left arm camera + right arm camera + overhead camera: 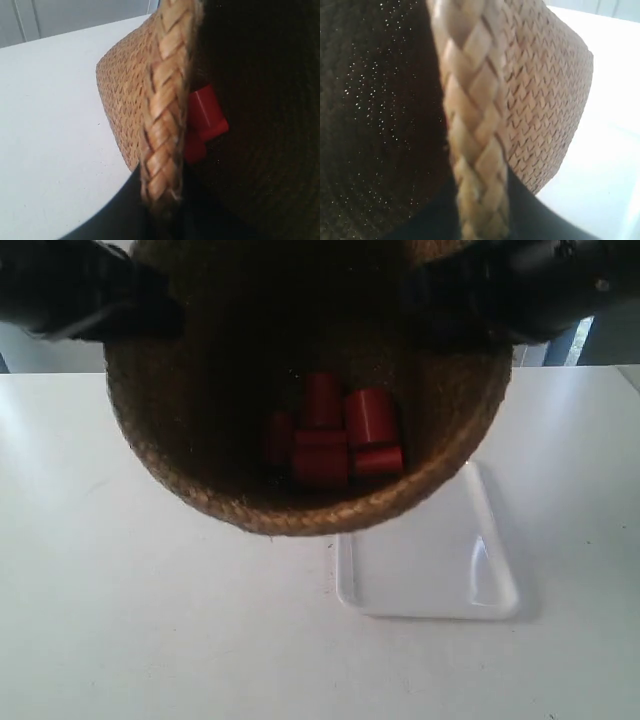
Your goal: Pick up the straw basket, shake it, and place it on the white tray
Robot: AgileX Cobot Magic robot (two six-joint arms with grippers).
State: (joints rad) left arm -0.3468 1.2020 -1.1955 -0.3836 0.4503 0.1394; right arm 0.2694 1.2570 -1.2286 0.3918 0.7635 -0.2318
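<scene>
i'm holding the straw basket [300, 512] aloft, left hand [152, 220] and right hand [481, 220] each pinching its rim, white tray [432, 575] waiting lower right.

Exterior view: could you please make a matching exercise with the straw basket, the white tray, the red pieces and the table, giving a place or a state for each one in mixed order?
Things
1. straw basket
2. white tray
3. red pieces
4. table

Places or states
A. lies flat on the table, partly hidden by the braided rim
B. white surface under everything else
C. heaped together on a dark woven bottom
D. brown, with its mouth tipped toward the camera

Right pairs: 1-D, 2-A, 3-C, 4-B.
</scene>
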